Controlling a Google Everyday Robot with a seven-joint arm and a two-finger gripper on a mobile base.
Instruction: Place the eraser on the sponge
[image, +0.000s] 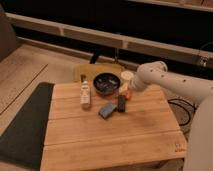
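Note:
The eraser (121, 102), a small dark block, stands on the wooden table (110, 135) just right of the sponge (107, 109), a flat blue pad. The two nearly touch. My gripper (126, 93) hangs at the end of the white arm (160, 80), which reaches in from the right. It sits well above the eraser and slightly to its right. It does not touch the eraser.
A dark bowl (106, 83) sits behind the sponge, with a white cup (127, 76) to its right. A white-and-tan bottle (85, 93) stands at the left. A small orange object (128, 95) lies by the gripper. A dark mat (22, 125) borders the table's left side.

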